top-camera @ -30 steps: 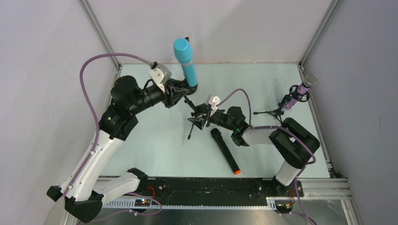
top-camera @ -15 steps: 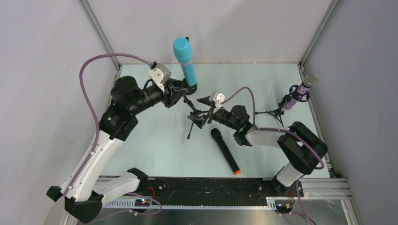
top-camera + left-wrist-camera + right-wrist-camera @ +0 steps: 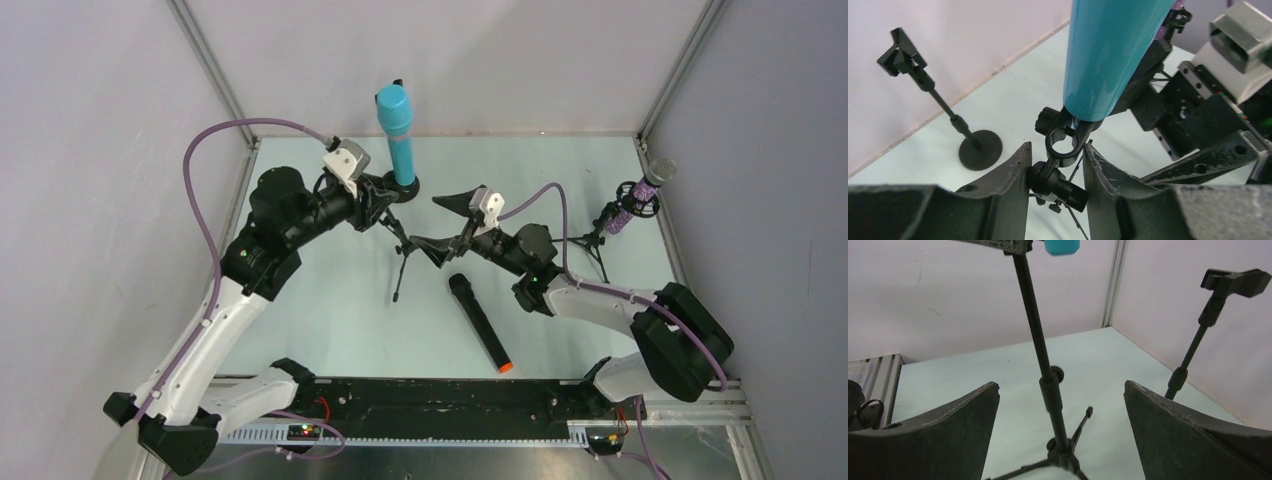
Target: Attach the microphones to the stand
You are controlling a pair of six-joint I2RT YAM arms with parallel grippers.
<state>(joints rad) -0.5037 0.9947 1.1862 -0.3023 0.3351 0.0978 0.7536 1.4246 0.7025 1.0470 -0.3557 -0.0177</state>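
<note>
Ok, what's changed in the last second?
The right pincer opened wide, letting go of the stand, and its arm moved up. The blue mic tipped more upright. The left pincer still grips the stand's top; the black mic and purple mic stayed put.

The cyan microphone [image 3: 397,135] stands upright atop the tripod stand [image 3: 401,262]. The black microphone [image 3: 479,322] lies flat on the table. The purple microphone [image 3: 640,197] sits clipped, tilted.
</note>
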